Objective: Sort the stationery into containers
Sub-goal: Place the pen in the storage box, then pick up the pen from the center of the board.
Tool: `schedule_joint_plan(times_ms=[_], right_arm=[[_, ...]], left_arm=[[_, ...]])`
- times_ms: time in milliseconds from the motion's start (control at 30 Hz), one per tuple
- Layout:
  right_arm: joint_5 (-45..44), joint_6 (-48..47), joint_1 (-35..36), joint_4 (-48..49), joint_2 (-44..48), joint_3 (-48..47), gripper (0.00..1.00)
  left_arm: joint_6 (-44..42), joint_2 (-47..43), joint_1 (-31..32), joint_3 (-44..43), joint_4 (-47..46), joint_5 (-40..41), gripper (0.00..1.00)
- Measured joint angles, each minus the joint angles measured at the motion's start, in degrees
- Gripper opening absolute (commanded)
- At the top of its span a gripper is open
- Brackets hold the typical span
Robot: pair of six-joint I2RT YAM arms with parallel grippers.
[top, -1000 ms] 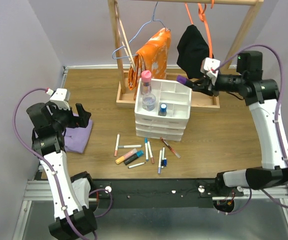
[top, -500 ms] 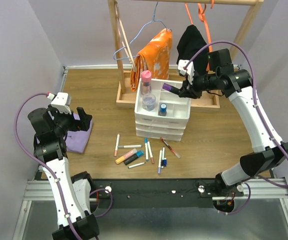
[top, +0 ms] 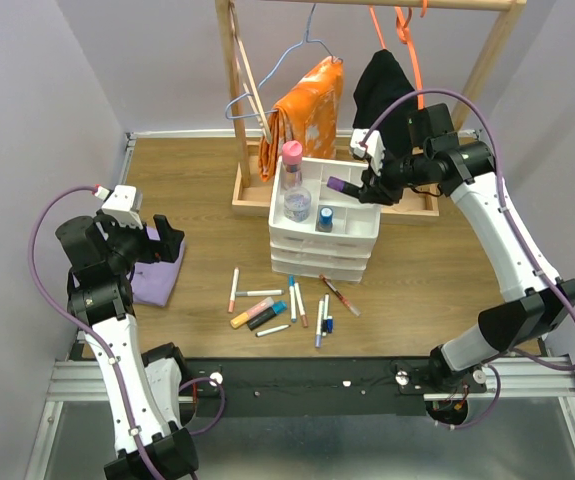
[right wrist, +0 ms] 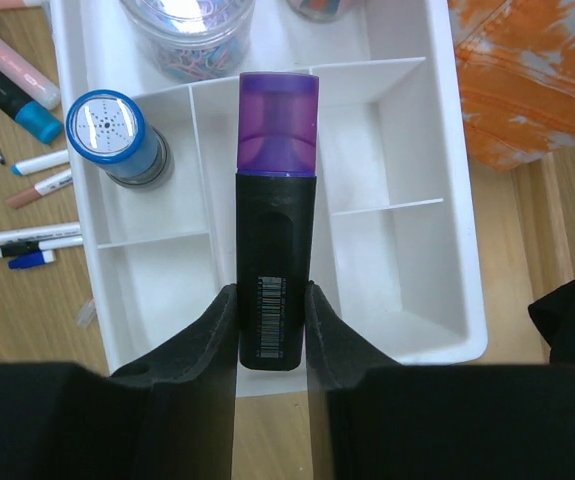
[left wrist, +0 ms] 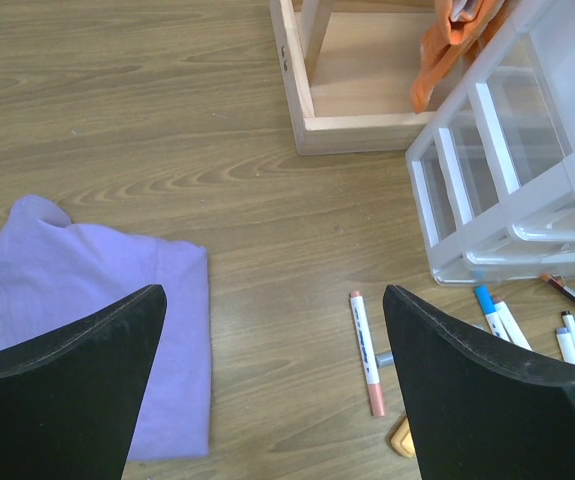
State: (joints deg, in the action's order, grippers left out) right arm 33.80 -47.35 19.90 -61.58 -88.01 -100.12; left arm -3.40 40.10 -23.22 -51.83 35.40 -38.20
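Observation:
My right gripper (top: 369, 187) is shut on a black highlighter with a purple cap (top: 338, 185) and holds it level above the white divided tray (top: 357, 216) on the small drawer unit. In the right wrist view the highlighter (right wrist: 277, 250) sits between my fingers (right wrist: 272, 305), over the tray's middle compartments (right wrist: 367, 160). A blue-capped bottle (top: 325, 218) (right wrist: 110, 135), a pink-capped bottle (top: 291, 165) and a clear jar of clips (top: 297, 207) stand in the tray. Several pens and markers (top: 277, 305) lie on the table in front of the drawers. My left gripper (top: 157, 232) is open and empty above the table (left wrist: 272, 385); a pink-ended white pen (left wrist: 367, 352) lies below it.
A purple cloth (top: 152, 275) (left wrist: 87, 300) lies at the left. The wooden rack base (top: 252, 195) (left wrist: 367, 110) stands behind the drawers, with an orange cloth (top: 302, 110) and a black cloth (top: 382, 95) hanging above.
My right gripper has carried the highlighter left from the back right to above the tray. My left arm has shifted slightly.

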Motion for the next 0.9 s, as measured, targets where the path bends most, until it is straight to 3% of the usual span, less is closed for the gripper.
schedule_joint_plan(times_ms=[200, 433, 567, 700, 900], right_arm=[[-0.2, 0.4, 0.2, -0.5, -0.2, -0.1, 0.55], [0.7, 1.0, 0.4, -2.4, -0.1, -3.8, 0.56], [3.7, -3.1, 1.4, -5.5, 2.2, -4.0, 0.57], [3.5, -5.4, 9.7, -6.9, 6.7, -0.1, 0.54], [-0.7, 1.2, 28.0, -4.6, 4.2, 0.5, 0.5]], left_arm=[[0.0, 0.2, 0.0, 0.0, 0.0, 0.0, 0.99], [0.1, 0.8, 0.0, 0.0, -0.5, -0.2, 0.99], [-0.5, 0.9, 0.0, -0.1, 0.0, -1.5, 0.99], [-3.2, 1.2, 0.1, -0.5, 2.1, -2.2, 0.99], [-4.6, 1.3, 0.1, -1.0, 4.2, -2.4, 0.99]])
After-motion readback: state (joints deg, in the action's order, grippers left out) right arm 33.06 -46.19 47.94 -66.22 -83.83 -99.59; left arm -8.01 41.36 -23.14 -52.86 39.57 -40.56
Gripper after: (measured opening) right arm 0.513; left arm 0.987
